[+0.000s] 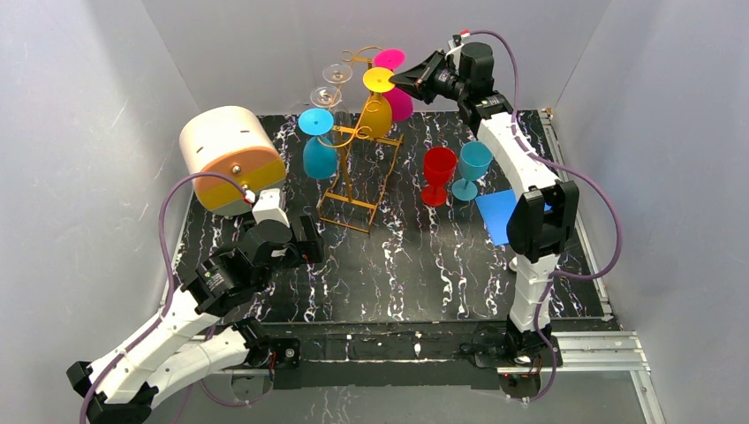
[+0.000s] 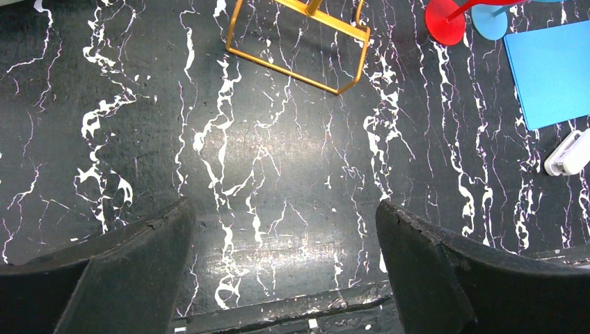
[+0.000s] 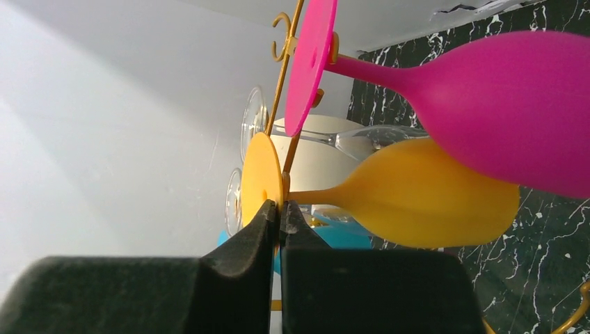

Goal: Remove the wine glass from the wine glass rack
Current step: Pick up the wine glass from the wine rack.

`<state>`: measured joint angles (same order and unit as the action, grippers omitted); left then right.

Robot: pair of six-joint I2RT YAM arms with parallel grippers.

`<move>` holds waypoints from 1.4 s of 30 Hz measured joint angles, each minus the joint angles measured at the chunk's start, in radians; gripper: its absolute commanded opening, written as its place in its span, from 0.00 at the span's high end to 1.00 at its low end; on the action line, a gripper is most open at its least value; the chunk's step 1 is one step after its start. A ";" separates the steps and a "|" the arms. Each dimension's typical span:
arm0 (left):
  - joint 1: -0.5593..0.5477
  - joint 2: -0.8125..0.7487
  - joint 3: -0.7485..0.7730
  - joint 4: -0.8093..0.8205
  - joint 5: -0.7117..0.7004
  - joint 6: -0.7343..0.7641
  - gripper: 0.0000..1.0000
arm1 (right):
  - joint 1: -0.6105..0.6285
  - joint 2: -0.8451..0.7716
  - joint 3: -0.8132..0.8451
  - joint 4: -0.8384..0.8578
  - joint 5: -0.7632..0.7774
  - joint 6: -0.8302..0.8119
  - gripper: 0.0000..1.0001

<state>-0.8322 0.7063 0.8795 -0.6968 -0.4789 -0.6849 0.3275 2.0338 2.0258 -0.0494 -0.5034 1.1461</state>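
The golden wire wine glass rack (image 1: pixel 358 172) stands at the back middle of the mat; its base shows in the left wrist view (image 2: pixel 299 49). A yellow wine glass (image 1: pixel 378 97) hangs upside down from it, beside a magenta glass (image 1: pixel 396 84), a blue glass (image 1: pixel 318 146) and two clear glasses (image 1: pixel 331 84). My right gripper (image 1: pixel 399 82) is shut on the rim of the yellow glass's foot (image 3: pixel 263 182), pinching the disc between its fingertips (image 3: pixel 267 216). The magenta glass (image 3: pixel 501 104) hangs just above it. My left gripper (image 2: pixel 285 229) is open and empty, well above the near mat.
A cream-and-orange cylindrical box (image 1: pixel 231 159) lies at the back left. A red glass (image 1: pixel 437 175) and a teal glass (image 1: pixel 471 168) stand upright right of the rack, by a blue card (image 1: pixel 497 216). White walls enclose the table.
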 measured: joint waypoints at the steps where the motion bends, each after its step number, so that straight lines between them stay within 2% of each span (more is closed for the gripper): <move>1: 0.000 0.000 0.000 0.000 0.000 0.000 0.02 | 0.000 0.000 0.000 0.000 0.000 0.001 0.99; 18: 0.000 0.014 0.001 0.000 0.002 0.000 0.02 | 0.000 -0.008 0.001 -0.011 -0.001 0.008 0.99; 42: 0.000 0.024 0.006 0.000 0.012 -0.015 0.02 | -0.044 -0.042 -0.029 -0.039 -0.007 0.117 0.99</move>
<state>-0.8322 0.7307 0.8860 -0.6964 -0.4667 -0.6998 0.2832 1.9923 1.9972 -0.0883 -0.5102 1.2633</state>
